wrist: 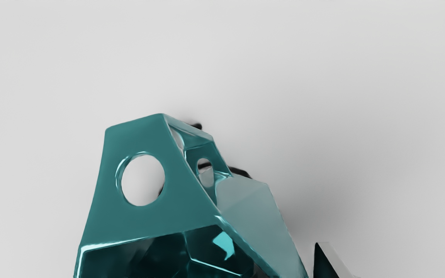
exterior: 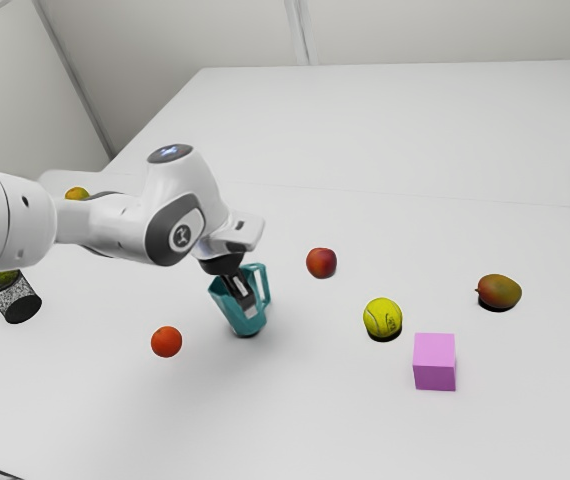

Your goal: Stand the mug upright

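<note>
The black gripper (exterior: 246,300) points down at the teal mug (exterior: 240,312) in the exterior view, overlapping its body. The faceted mug leans, its base low on the table and its mouth tipped toward the exterior view's upper left; the handle is on the exterior view's right. In the wrist view the mug (wrist: 145,222) shows its holed handle and dark interior. One fingertip of the open gripper (wrist: 327,264) stands outside the mug's wall with a narrow gap between; the other fingertip is hidden.
On the white table (exterior: 295,430), an orange ball (exterior: 166,341) lies near the mug, with a red fruit (exterior: 321,263) on its other side. Toward the exterior view's right are a tennis ball (exterior: 382,318), pink cube (exterior: 434,362) and mango (exterior: 500,292). A mesh cup (exterior: 15,300) stands upright at the left.
</note>
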Tool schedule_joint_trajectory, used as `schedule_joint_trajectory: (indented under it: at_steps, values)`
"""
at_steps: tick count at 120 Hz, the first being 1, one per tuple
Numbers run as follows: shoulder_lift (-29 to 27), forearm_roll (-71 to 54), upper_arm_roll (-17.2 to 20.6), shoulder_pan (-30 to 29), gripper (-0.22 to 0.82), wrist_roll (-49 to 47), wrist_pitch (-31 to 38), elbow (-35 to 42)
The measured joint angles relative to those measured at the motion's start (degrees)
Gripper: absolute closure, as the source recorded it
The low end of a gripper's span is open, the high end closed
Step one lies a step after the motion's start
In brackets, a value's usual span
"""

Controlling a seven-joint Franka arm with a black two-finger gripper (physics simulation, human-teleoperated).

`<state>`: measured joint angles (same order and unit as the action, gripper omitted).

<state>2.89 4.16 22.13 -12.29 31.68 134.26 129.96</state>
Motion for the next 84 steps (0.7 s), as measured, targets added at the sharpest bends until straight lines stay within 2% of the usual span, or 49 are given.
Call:
schedule_joint_trajectory:
  at_steps: [15, 32, 50, 63, 84]
  values:
    - [-0.83, -0.45, 0.24, 0.13, 0.31, -1.37, 0.31, 0.04]
    - [-3.75, -0.64, 1.35, -0.98, 0.16, -2.62, -0.22, -0.05]
    - [-7.89, -0.72, 2.45, -0.78, 0.08, -3.67, -2.81, -1.08]
    - [-8.78, -0.49, 2.41, -0.37, 0.05, -5.49, -6.23, -4.43]
    - [-5.58, -0.8, 2.0, -3.18, 0.02, -12.5, -16.55, -18.18]
